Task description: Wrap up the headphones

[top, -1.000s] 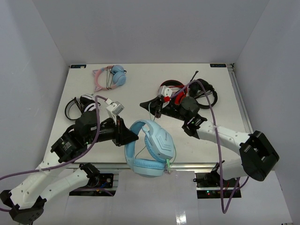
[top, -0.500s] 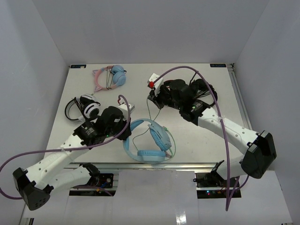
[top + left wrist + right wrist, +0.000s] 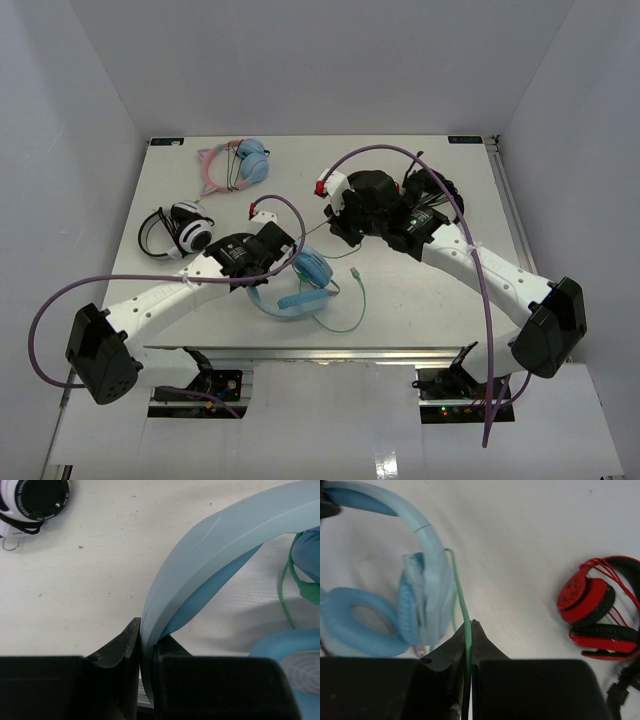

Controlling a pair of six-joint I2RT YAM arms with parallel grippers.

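White worktop (image 3: 400,322), and the light-blue headphones (image 3: 300,285) have slid in from the near edge toward the middle, left gripper (image 3: 147,632) clamped on the headband (image 3: 215,525), right gripper (image 3: 470,626) pinching the pale-green cable (image 3: 459,594), seemingly drawing it out for winding.

White table (image 3: 300,165) carries five sets: light-blue headphones (image 3: 300,290) near front centre, their pale-green cable (image 3: 362,300) looping on the surface just to the right; pink cat-ear pair (image 3: 235,165) far left; black-and-white pair (image 3: 180,230) mid left; red pair and black pair far right.
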